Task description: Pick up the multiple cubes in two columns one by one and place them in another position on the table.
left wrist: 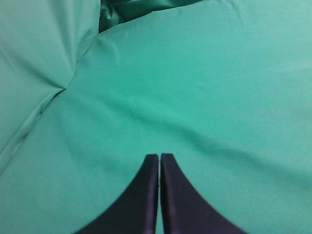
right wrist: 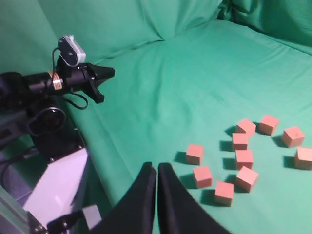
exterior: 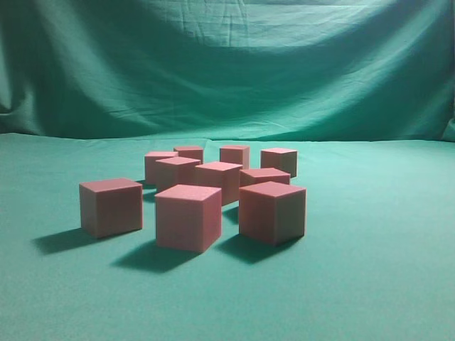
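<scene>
Ten matte pinkish-red cubes (exterior: 188,217) with plain faces and sharp edges sit clustered near the middle of my worktop (exterior: 384,284), well clear of every edge I can see. They form two loose, uneven columns running toward the back edge, with one cube (exterior: 111,206) set off to the left of the front pair. Each rests flat on the teal-green cloth, which is slightly wrinkled and throws soft shadows to the front left. The same cloth rises as a draped backdrop (exterior: 227,64) in broad folds.

My left fingers (left wrist: 160,156) are dark, smooth and tapered, pressed together with nothing between them, hanging over bare cloth. My right fingers (right wrist: 157,166) are likewise clenched and empty, up above the worktop with the cubes (right wrist: 243,158) to their right.
</scene>
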### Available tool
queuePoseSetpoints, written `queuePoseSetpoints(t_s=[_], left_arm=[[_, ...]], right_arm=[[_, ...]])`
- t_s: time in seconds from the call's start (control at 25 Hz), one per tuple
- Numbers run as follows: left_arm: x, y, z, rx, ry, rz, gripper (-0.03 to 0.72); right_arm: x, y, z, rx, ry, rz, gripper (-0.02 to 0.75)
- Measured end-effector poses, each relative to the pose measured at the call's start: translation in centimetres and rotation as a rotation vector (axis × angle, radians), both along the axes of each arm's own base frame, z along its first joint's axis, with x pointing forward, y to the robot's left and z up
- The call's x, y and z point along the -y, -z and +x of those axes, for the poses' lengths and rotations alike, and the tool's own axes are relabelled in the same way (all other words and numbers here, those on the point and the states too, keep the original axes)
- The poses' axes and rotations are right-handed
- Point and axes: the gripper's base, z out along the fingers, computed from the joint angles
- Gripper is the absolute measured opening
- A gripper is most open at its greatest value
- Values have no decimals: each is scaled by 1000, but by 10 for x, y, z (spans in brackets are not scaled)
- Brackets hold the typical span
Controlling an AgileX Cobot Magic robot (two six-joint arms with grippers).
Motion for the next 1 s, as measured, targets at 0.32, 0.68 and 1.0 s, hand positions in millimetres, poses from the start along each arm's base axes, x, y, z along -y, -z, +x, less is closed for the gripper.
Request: queuePoseSetpoints(t_s=[0.32, 0.68, 1.0], left_arm=[[0, 0, 0, 0, 0, 0, 0], [0, 0, 0, 0, 0, 0, 0], [0, 0, 0, 0, 0, 0, 0]], right_arm=[[0, 9, 2, 9, 16, -34, 0], [-1, 10, 15, 105, 132, -5, 0], [8, 56, 38, 200, 539, 54, 0]])
